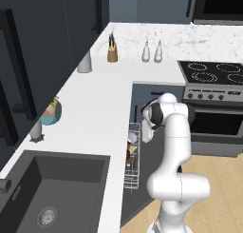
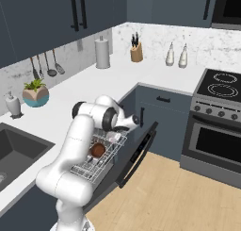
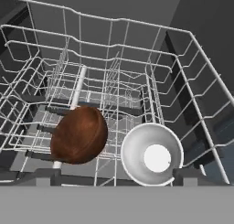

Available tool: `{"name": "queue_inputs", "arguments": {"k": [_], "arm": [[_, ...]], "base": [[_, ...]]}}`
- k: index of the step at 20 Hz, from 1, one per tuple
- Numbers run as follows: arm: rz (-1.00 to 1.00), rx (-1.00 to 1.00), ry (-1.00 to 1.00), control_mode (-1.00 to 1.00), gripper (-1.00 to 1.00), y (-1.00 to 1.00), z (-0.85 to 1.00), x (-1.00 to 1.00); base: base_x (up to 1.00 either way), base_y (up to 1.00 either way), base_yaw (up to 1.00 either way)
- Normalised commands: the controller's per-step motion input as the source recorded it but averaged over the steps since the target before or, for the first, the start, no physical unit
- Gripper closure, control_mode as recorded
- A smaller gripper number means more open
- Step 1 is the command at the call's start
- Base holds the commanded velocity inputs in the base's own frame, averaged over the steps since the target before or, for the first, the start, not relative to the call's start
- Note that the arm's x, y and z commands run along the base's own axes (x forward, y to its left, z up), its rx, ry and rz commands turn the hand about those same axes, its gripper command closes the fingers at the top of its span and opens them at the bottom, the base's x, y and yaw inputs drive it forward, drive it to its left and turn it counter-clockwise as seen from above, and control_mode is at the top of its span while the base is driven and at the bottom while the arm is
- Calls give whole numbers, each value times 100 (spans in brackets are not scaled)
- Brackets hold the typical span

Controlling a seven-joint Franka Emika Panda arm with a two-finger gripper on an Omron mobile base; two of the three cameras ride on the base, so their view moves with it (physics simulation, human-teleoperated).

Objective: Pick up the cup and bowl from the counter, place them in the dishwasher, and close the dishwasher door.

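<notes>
Lying sideways, cup (image 3: pixel 151 154) mouth faces camera beside overturned bowl (image 3: pixel 78 134).

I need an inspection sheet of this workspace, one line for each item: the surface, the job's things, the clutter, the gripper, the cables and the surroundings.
Surface: white counter, L-shaped, with a dark sink set in it.
Job's things: bowl and cup lie side by side in the wire rack of the dishwasher; the cup's white inside faces the hand camera. The dishwasher door is open, tilted outward.
Clutter: potted plant, soap bottle, paper towel roll, knife block, two shakers.
Gripper: above the rack; cannot tell whether it is open or shut.
Cables: nothing seen.
Surroundings: stove, dark cabinets, wooden floor.
</notes>
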Motion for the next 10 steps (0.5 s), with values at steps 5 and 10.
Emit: {"name": "queue_inputs", "arguments": {"k": [5,10], "arm": [[0,0,-1,-100,-100,-45,9,-47],[0,-2,1,-100,-100,2,-14,-3]], "base": [[0,0,0],[0,0,0]]}}
